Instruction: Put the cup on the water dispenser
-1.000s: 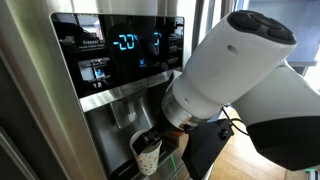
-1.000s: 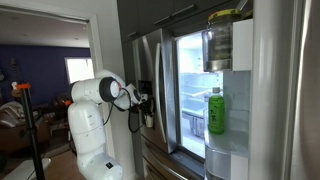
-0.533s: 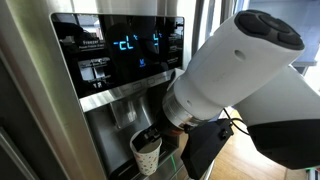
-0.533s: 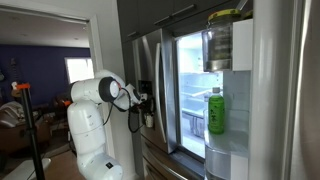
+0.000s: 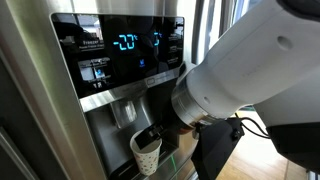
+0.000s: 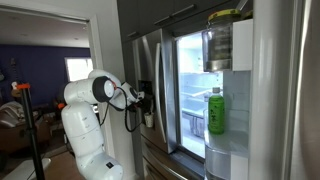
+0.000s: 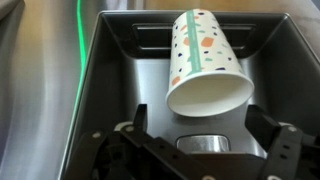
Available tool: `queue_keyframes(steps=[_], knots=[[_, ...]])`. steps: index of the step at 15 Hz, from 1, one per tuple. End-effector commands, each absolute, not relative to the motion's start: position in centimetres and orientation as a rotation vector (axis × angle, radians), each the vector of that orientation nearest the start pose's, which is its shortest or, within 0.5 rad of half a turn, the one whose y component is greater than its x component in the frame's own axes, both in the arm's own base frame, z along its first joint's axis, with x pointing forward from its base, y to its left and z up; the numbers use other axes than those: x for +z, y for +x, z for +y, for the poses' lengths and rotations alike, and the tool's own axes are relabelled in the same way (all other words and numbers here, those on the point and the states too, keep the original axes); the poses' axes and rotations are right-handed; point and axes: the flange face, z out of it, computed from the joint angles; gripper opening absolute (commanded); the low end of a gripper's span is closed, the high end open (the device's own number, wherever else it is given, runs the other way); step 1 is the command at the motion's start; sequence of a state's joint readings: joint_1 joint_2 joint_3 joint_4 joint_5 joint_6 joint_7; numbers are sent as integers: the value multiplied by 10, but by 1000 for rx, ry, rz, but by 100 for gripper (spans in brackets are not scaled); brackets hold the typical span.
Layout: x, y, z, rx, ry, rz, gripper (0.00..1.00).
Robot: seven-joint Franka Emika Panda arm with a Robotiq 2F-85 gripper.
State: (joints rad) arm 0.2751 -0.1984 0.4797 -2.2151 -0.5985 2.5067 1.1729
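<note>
The white paper cup (image 5: 147, 155) with speckled print stands in the bottom of the water dispenser alcove (image 5: 118, 122), below the grey paddle. In the wrist view the cup (image 7: 203, 62) fills the middle of the grey recess (image 7: 120, 70). My gripper (image 7: 200, 128) is open, its two black fingers apart on either side of the cup's rim, with no clear grip on it. In an exterior view the gripper (image 5: 165, 135) sits just beside the cup. The black panel (image 5: 120, 45) with blue digits is above.
The fridge's other door stands open, with a green bottle (image 6: 215, 110) on a door shelf and a jar (image 6: 220, 40) above it. The stainless-steel fridge door (image 5: 40, 110) surrounds the alcove. A room with furniture lies behind the robot base (image 6: 85, 140).
The arm's upper links have risen slightly. The cup stays in place in the alcove. The panel digits flickered and returned.
</note>
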Motion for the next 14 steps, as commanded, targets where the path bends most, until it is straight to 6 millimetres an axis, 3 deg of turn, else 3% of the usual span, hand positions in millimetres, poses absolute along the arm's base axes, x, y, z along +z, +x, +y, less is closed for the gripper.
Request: queue_keyframes(steps=[1,7,14], knots=[[507,352,363,-1120,-2910,36,100],[521,327,342,-1119,-2929,-11,100],[528,304,315,-927,-3008,-46,100]])
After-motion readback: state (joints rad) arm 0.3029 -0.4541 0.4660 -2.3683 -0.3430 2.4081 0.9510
